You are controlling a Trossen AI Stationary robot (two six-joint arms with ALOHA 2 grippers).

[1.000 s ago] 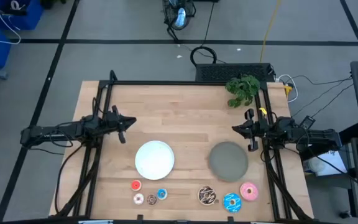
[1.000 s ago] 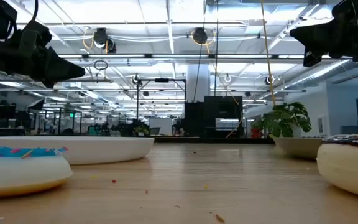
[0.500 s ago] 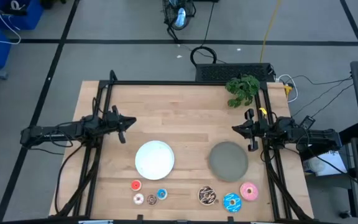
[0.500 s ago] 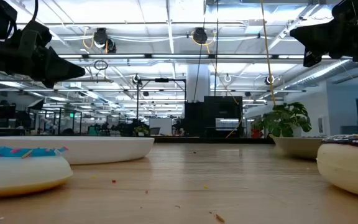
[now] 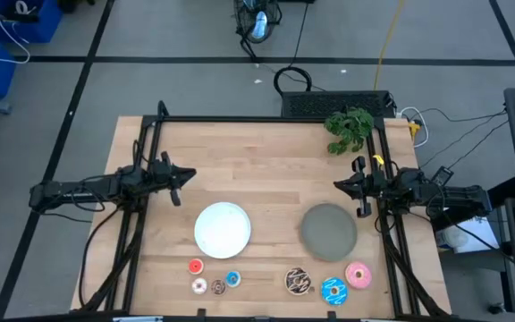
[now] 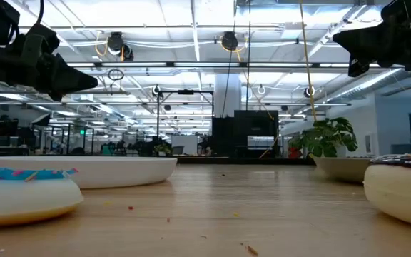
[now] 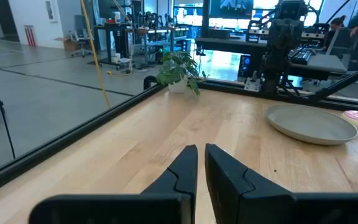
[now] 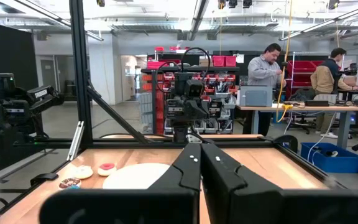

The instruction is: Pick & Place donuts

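We have not started yet. All seven donuts (image 5: 298, 283) sit in a row at the near edge of the table. The white plate (image 5: 223, 227) and grey plate (image 5: 329, 229) hold nothing. Our left gripper (image 5: 179, 176) and right gripper (image 5: 345, 186) wait up high, both closed and holding nothing.

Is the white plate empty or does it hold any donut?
Empty. The white plate shows only bare surface; the donuts lie in front of it.

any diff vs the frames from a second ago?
No visible change. Left gripper and right gripper hang shut and empty at the table's sides. All seven donuts sit along the near edge, below the white plate and grey plate.
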